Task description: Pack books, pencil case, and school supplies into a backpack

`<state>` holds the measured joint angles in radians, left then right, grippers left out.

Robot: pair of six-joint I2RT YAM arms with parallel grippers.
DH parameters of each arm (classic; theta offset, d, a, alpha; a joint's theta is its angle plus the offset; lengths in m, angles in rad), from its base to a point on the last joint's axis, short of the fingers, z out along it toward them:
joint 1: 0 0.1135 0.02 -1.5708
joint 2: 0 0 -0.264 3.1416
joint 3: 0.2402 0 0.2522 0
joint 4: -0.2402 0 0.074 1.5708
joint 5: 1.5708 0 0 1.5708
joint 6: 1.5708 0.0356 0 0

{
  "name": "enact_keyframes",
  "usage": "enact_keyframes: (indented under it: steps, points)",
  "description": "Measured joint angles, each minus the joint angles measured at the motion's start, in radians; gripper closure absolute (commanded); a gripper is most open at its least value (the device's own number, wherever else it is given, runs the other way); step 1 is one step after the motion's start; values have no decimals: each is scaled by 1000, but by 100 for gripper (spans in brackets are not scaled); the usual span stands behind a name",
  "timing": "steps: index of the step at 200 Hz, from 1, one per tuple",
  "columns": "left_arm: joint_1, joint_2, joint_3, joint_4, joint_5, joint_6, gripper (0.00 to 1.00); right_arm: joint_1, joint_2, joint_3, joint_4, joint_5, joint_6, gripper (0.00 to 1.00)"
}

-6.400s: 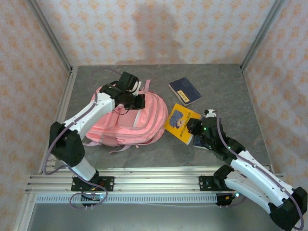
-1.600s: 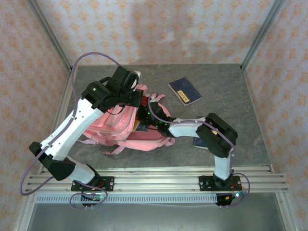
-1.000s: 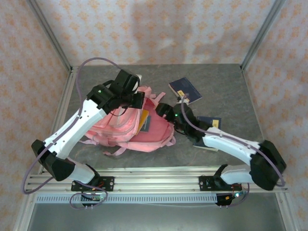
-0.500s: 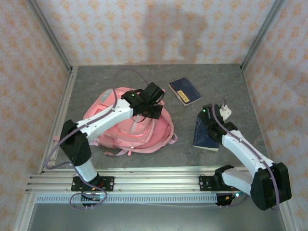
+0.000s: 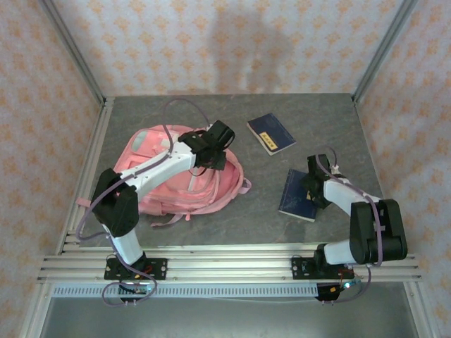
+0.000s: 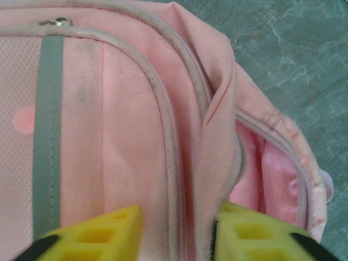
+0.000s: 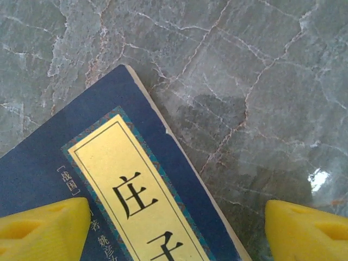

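On your left the backpack (image 5: 176, 184) lies flat on the counter (image 5: 338, 123), with the left tool (image 5: 214, 149) over its upper right edge. The left wrist view gives what the top camera is too far off to resolve: the fingers (image 6: 98, 236) stand half spread astride the piped rim, and beside them the main pocket (image 6: 266, 174) gapes, pink lining showing. Whether they pinch the fabric, you cannot tell. To do this step well, hold that mouth high and wide, gripping the rim itself, not the loose front panel. Further right, one navy book (image 5: 271, 134) lies well apart near the back. The other navy book (image 5: 297, 196) lies just under the right tool (image 5: 314, 184), whose jaws stand wide and hold nothing. The right wrist view shows its yellow label (image 7: 130, 201) and a corner between the fingers; from above you cannot make that label out. Come down square on a long edge, since a thin flat cover will probably need levering off the counter
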<state>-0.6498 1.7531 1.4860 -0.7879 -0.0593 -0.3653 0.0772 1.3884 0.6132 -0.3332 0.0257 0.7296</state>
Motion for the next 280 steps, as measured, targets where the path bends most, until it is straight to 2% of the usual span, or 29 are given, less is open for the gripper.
enact_keyframes:
  steps: [43,70,90,122,149,190,231,280]
  points:
    - [-45,0,250,-90,35,45,47,-16,-23,-35,31,-35,-45,40]
    - [-74,23,358,-91,130,50,47,-17,-35,-59,73,-56,-64,51]
    - [-98,105,428,-91,193,49,47,-8,-36,-63,109,-81,-82,54]
    - [-159,330,545,-102,269,45,47,28,-36,-58,148,-130,-125,58]
    - [-195,461,559,-109,306,19,47,78,-22,-47,162,-236,-154,66]
    - [-188,537,561,-109,314,-18,48,112,-11,-45,171,-380,-163,69]
    - [-163,573,561,-98,314,-30,48,110,-3,-45,182,-408,-163,71]
    - [-122,638,581,-75,345,-23,48,112,13,-45,202,-446,-162,79]
